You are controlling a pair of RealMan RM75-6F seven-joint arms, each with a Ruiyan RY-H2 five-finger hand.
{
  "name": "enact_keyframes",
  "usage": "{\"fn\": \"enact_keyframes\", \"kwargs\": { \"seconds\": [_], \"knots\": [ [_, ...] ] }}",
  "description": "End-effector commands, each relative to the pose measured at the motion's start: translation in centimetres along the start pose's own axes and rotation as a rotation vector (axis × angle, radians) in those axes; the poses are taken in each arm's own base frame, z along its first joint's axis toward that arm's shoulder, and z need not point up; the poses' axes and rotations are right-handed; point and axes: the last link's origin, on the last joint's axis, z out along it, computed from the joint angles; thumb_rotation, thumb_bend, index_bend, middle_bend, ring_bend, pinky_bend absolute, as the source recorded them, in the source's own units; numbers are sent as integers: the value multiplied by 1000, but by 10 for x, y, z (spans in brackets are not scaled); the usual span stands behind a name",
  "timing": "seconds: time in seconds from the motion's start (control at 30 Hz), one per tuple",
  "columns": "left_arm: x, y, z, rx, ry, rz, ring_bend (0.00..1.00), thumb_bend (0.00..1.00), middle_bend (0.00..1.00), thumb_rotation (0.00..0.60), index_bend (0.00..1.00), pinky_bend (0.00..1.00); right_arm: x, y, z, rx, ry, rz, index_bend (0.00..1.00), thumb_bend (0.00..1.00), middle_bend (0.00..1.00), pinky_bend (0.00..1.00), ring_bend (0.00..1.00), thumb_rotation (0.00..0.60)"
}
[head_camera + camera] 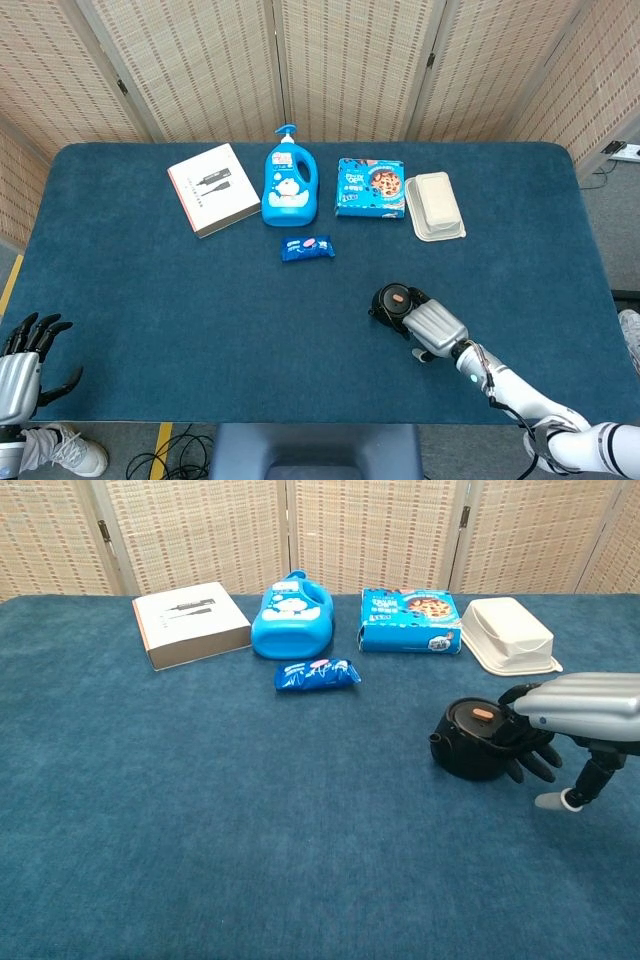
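My right hand [565,720] sits low over the near right part of the blue surface [150,290], its dark fingers [530,763] curled down against the right side of a small round black container [472,738] with an orange spot on its lid. The fingers touch the container's side, but I cannot tell whether they have truly closed around it or only rest against it; the container stands on the surface, not lifted. In the head view the same hand [432,325] covers the container's [392,298] near right edge, with my thumb tip down on the cloth just beside it.

My left hand [22,362] hangs off the near left corner of the surface, fingers spread apart and holding nothing, well apart from everything else.

Along the far side lie, from left to right, a white box [212,189], a blue detergent bottle [290,186] lying flat, a blue cookie box [371,188] and a white lidded tray [434,206]. A small blue snack packet [307,247] lies just in front of the bottle, between that row and the black container.
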Motion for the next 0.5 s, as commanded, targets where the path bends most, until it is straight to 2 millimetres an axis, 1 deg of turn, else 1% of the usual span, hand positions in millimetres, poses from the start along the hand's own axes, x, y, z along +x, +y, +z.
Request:
{"fn": "enact_keyframes", "kwargs": {
  "seconds": [0.03, 0.17, 0.33, 0.4, 0.5],
  "knots": [
    [0, 0, 0, 1, -1, 1, 76, 323, 174, 600, 253, 148, 2, 0, 2, 4, -1, 5, 592, 212, 690, 0, 646, 600],
    [0, -1, 0, 5, -1, 2, 76, 323, 174, 600, 252, 148, 7, -2, 4, 14, -6, 17, 646, 211, 732, 0, 683, 600],
    [1, -2, -1, 11, 1, 3, 76, 323, 174, 600, 252, 148, 14, -2, 7, 23, -10, 41, 668, 210, 780, 0, 720, 600],
    [1, -3, -1, 12, 0, 4, 76, 323, 174, 600, 252, 148, 17, -2, 8, 25, -9, 47, 681, 196, 803, 0, 740, 600],
    [0, -2, -1, 13, -5, 3, 76, 323, 174, 600, 252, 148, 21, -2, 10, 28, -9, 74, 710, 133, 838, 20, 777, 600]
  ]
}}
